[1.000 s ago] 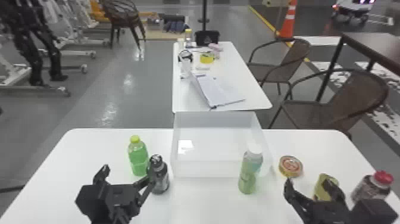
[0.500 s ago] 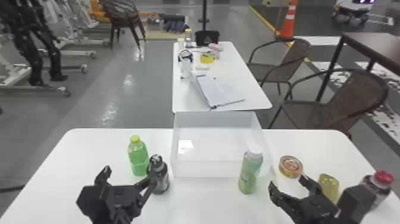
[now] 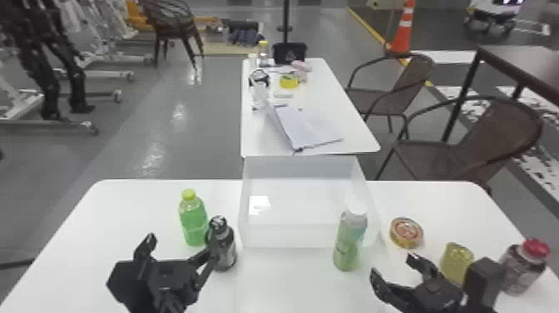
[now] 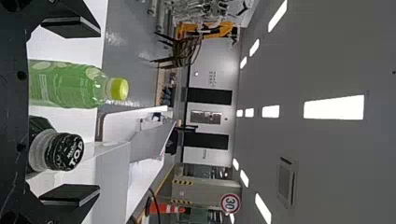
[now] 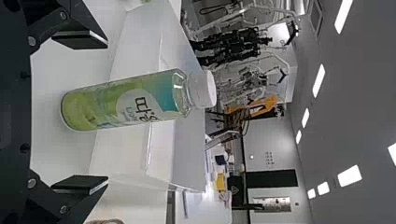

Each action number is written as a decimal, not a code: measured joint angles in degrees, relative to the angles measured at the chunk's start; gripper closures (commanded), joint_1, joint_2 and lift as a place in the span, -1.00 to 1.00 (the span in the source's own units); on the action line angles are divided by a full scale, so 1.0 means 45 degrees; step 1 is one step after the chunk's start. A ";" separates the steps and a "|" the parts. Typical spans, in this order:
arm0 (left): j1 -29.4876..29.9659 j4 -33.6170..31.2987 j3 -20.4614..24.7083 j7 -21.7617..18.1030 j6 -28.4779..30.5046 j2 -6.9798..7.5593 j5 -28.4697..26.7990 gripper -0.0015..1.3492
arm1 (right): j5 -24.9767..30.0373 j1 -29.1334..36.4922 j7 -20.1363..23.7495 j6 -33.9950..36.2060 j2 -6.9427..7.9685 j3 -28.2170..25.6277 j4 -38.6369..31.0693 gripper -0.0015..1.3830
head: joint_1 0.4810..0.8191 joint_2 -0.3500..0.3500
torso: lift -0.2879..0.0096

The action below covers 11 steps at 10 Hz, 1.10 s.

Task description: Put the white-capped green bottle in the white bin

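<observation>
The transparent green plastic bottle with a white cap (image 3: 349, 243) stands upright on the near white table (image 3: 287, 287), just outside the near wall of the rectangular white plastic bin (image 3: 287, 236), toward that wall's right end. The right gripper (image 3: 395, 266), with two flat black fingers, is to the right of this bottle and a little nearer; its fingers are spread wide, grasping nothing, and in the right wrist view the bottle appears beyond the gap between them. The left gripper (image 3: 181, 249) is over the near left part of the table, its fingers also wide apart and clenched on nothing. Close to it, a dark bottle with a patterned black cap (image 3: 222, 245) stands left of the bin, and a bright green bottle with a yellow-green cap (image 3: 193, 220) stands just left of that and farther back. Right of the bin lies a round, flat, gold-coloured tin (image 3: 406, 233); nearer and farther right are a yellow-green container (image 3: 456, 262) and a dark bottle with a red cap (image 3: 523, 266). On the far white table (image 3: 349, 112) rests an open binder with white pages (image 3: 305, 125).
</observation>
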 measured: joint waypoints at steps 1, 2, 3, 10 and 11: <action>-0.0007 0.0031 -0.0012 0.0000 -0.0023 0.0000 0.0056 -0.81 | 0.0128 -0.0135 0.0334 -0.0104 0.0000 -0.0081 0.0330 -0.62 | -0.60 0.00 | 0.26; -0.0011 0.0082 -0.0021 0.0000 -0.0066 0.0001 0.0117 -0.81 | 0.0254 -0.0388 0.0935 -0.0185 -0.0005 -0.0131 0.0768 -0.62 | -0.60 0.00 | 0.26; -0.0034 0.0166 -0.0037 0.0000 -0.0136 0.0001 0.0162 -0.81 | 0.0446 -0.0773 0.1600 -0.0277 -0.0008 -0.0144 0.1283 -0.62 | -0.60 0.00 | 0.26; -0.0139 0.0416 -0.0179 0.0000 -0.0296 0.0064 0.0512 -0.81 | 0.1084 -0.2818 0.3088 -0.1111 -0.0331 0.0484 0.3764 -0.62 | -0.60 0.00 | 0.26; -0.0142 0.0439 -0.0185 0.0000 -0.0321 0.0074 0.0546 -0.81 | 0.1044 -0.3071 0.3100 -0.1212 -0.0423 0.0801 0.4051 -0.62 | -0.60 0.00 | 0.26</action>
